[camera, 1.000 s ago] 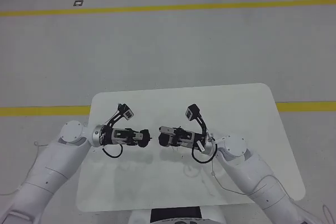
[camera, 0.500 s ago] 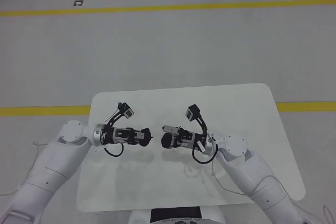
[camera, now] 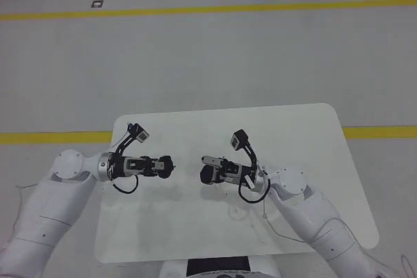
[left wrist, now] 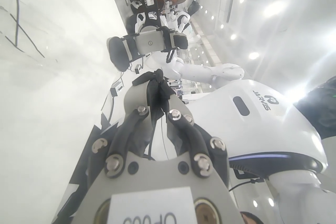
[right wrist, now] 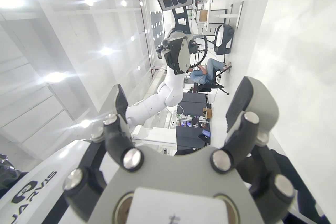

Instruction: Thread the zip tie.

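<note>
White table point(camera: 299, 125): black zip ties point(left wrist: 16, 17) lie on it.
Left gripper point(left wrist: 156, 78): fingers pressed together.
Right gripper point(right wrist: 181, 89): fingers wide apart, empty.

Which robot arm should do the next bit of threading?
Probably the right. The right tool is open and empty, facing the left tool, which is shut on what looks like the thin black plastic zip tie.

White table point(camera: 306, 146) on grey floor point(camera: 208, 62) marked with yellow lines point(camera: 194, 10).
</note>
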